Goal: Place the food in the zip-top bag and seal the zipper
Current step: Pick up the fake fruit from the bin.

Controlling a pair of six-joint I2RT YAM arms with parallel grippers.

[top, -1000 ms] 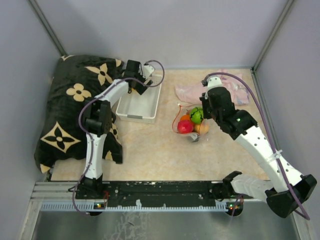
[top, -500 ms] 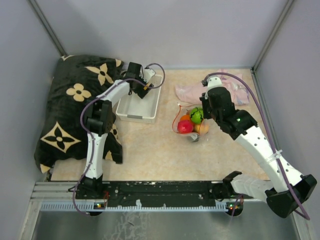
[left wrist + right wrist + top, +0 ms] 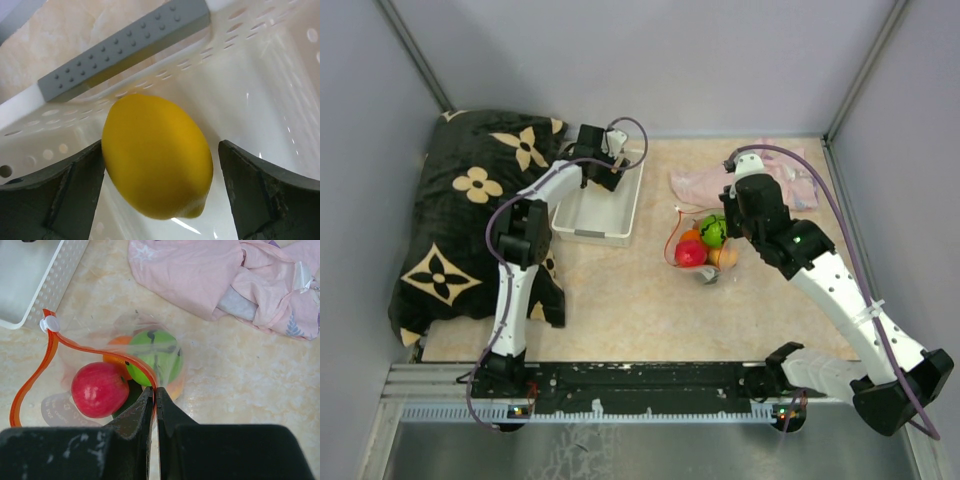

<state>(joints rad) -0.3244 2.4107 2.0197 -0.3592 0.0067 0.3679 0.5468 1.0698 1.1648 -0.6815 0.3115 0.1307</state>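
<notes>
Seen from the top, the left arm (image 3: pixel 545 185) reaches to the far left and dips into the far end of the white basket (image 3: pixel 588 222), which sits on the tabletop (image 3: pixel 620 300) beside a black patterned blanket (image 3: pixel 460 230). The right arm (image 3: pixel 840 290) stretches to the bag (image 3: pixel 702 272), which lies right of the basket and just near of a pink cloth (image 3: pixel 775 180). Most of the food (image 3: pixel 692 253) is already bunched inside the bag.

In the left wrist view, a lemon (image 3: pixel 157 155) lies in the basket between the left fingers (image 3: pixel 65 195). They stand wide apart. The lemon touches one finger and a gap shows at the other, so nothing is clamped. The fingers look placed to straddle the fruit before closing on it, since this piece is not yet in the bag.

In the right wrist view, the right fingers (image 3: pixel 150 400) are pressed together on the bag's rim at the zipper (image 3: pixel 30 380), which loops away to the left in an open curve. That pinch seems meant to keep the mouth up and gaping for the next piece. A red apple (image 3: pixel 97 389), a green fruit (image 3: pixel 152 357) and something orange behind them rest inside the clear plastic. The zipper is unsealed, so sealing waits until the lemon is in.
</notes>
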